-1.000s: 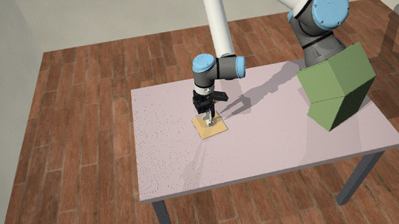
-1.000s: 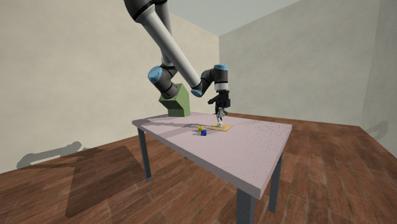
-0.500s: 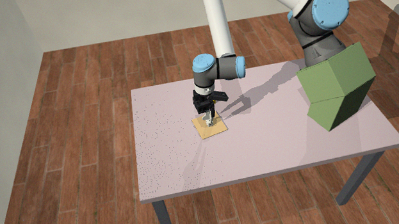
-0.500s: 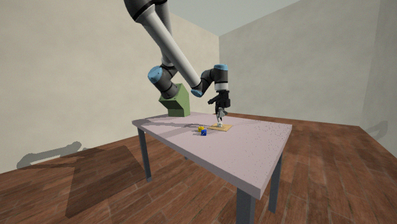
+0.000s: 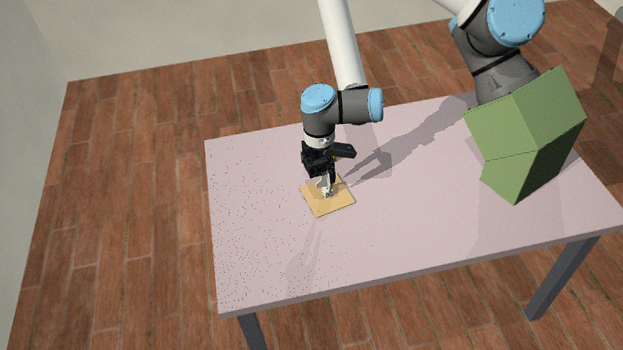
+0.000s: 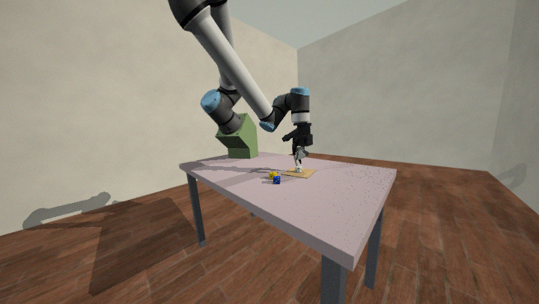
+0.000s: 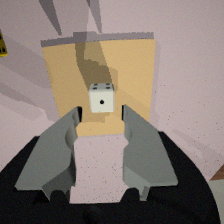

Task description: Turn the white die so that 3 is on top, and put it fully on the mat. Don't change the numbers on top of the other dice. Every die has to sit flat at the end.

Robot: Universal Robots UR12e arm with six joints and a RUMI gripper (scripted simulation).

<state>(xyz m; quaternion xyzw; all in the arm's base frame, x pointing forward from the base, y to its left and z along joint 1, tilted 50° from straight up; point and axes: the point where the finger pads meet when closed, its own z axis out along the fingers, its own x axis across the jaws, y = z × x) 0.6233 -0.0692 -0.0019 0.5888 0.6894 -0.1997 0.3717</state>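
Observation:
The white die sits flat on the tan mat, inside its edges. The face turned to the wrist camera shows one pip. My gripper points straight down just above the die. Its fingers stand part open, wider than the die, with nothing between them. A yellow die and a blue die lie on the table to the left of the mat in the exterior view.
The pink table carries the green robot base block at one corner. The arm's links reach over the table behind the mat. Wooden floor lies all around.

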